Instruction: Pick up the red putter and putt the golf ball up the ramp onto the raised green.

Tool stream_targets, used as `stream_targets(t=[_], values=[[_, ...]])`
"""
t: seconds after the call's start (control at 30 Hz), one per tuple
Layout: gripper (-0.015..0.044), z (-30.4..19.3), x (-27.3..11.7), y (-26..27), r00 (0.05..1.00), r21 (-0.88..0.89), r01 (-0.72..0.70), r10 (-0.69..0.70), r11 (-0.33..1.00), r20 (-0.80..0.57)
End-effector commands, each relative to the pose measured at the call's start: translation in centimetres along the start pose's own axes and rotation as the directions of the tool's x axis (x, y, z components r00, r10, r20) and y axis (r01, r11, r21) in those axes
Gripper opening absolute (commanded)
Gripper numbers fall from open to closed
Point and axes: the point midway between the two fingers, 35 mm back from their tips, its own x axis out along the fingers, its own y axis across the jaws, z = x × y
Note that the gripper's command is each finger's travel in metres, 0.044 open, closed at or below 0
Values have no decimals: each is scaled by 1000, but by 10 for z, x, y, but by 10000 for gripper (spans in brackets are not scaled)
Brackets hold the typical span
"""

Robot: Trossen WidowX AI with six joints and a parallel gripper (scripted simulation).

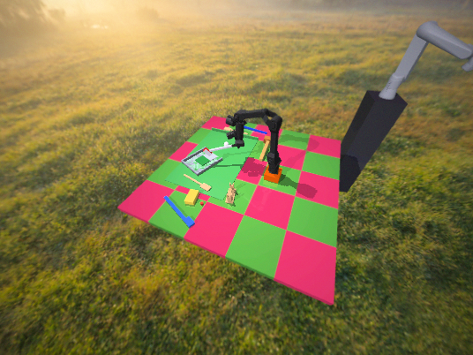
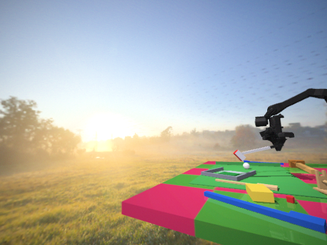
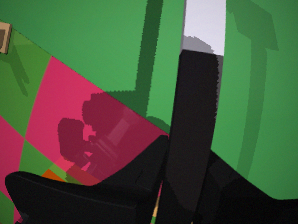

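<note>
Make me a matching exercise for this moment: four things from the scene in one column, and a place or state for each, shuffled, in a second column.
Things:
1. red putter
2. golf ball
3. yellow block
4. long blue bar

Places or states:
A. lies along the near edge of the checkered board
B. held off the ground in the gripper
C. sits on the green mat just below the putter's head
D. rests beside a small red cube

Pairs: 1-B, 2-C, 3-D, 4-A
</note>
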Motion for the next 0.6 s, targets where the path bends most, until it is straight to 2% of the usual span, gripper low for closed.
stream_targets(t=[0.0, 0.27, 0.57], values=[[0, -14, -4, -22, 1000, 166, 20, -18, 986, -13], [0, -47, -12, -57, 998, 445, 59, -44, 894, -44], [0, -90, -20, -90, 995, 710, 103, -61, 697, -84]])
